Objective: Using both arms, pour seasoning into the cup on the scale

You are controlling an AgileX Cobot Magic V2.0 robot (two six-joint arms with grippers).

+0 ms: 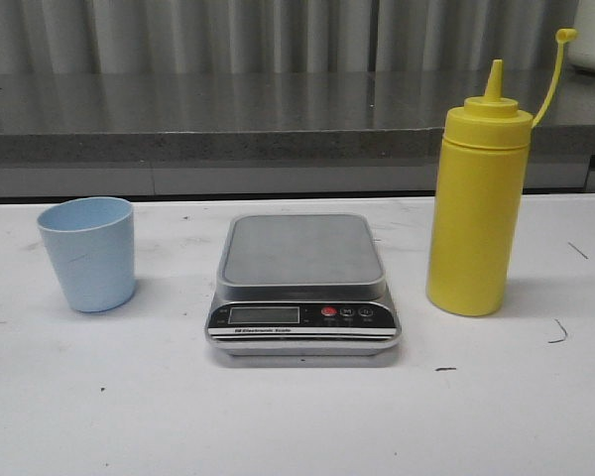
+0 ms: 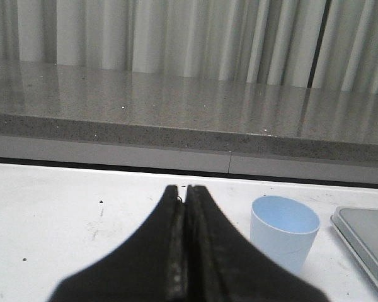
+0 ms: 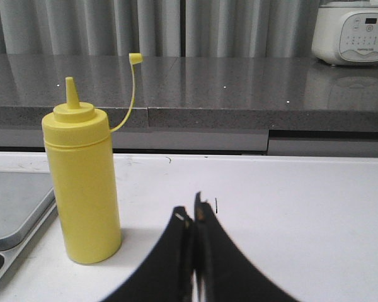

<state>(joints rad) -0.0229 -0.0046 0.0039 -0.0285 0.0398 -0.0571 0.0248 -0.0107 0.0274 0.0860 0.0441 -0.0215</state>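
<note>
The yellow seasoning bottle [image 1: 476, 213] stands upright on the white table, right of the scale [image 1: 302, 288], nozzle uncapped, cap strap raised. The pale blue cup [image 1: 87, 253] stands upright on the table, left of the scale, whose platform is bare. Neither gripper shows in the front view. In the left wrist view my left gripper [image 2: 185, 189] is shut and empty, with the cup [image 2: 283, 231] beside it and apart. In the right wrist view my right gripper [image 3: 193, 212] is shut and empty, with the bottle [image 3: 85, 189] beside it and apart.
A grey stone counter ledge [image 1: 278, 124] runs along the back of the table, with curtains behind it. A white appliance [image 3: 353, 31] stands on the ledge at the far right. The scale's edge shows in both wrist views [image 2: 365, 233] [image 3: 12, 207].
</note>
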